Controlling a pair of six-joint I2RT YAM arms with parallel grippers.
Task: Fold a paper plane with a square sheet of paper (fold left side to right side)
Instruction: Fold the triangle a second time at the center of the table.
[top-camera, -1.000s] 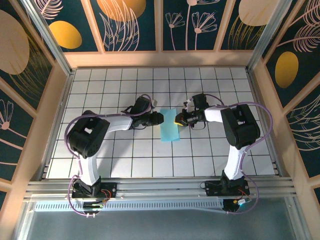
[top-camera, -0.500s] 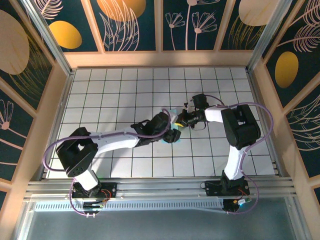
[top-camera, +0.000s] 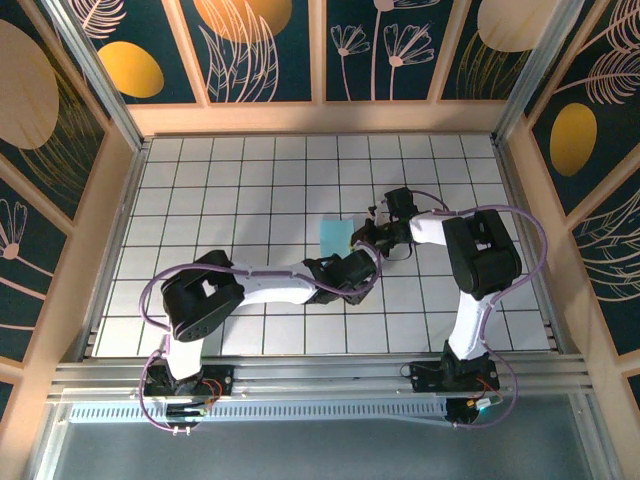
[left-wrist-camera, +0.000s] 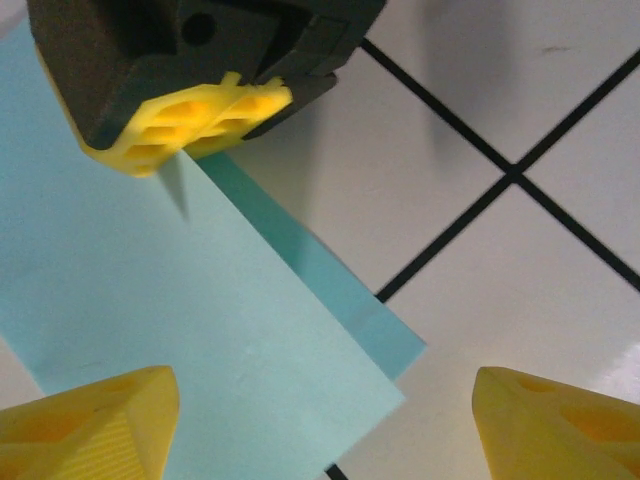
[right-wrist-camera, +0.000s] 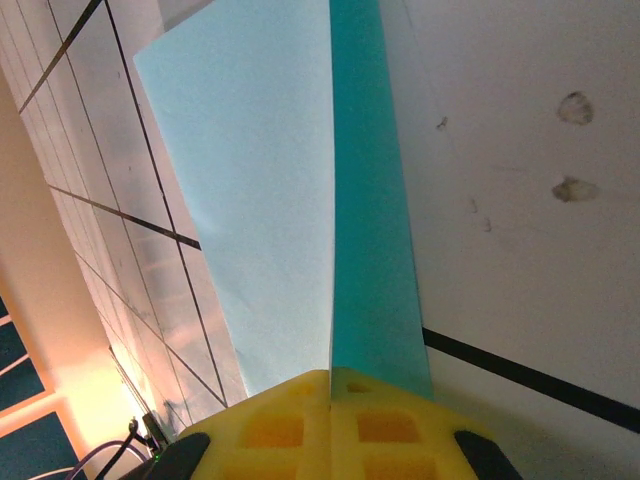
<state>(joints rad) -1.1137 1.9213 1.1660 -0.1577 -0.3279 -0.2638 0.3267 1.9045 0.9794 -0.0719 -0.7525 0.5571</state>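
the light-blue sheet of paper (top-camera: 333, 235) lies folded near the middle of the white grid-tiled table (top-camera: 200, 180), one layer over the other, with a darker strip of the lower layer showing along one edge. the right gripper (top-camera: 363, 238) has its yellow fingers (right-wrist-camera: 300, 430) pressed together on the sheet's edge, pinching the layers. the left gripper (left-wrist-camera: 322, 425) is over a corner of the sheet, its fingertips (left-wrist-camera: 90, 420) spread wide apart and holding nothing.

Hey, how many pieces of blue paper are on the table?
1. The folded light-blue sheet lies near the middle of the table, one edge pinched by the right fingers; the left arm hides its near end.
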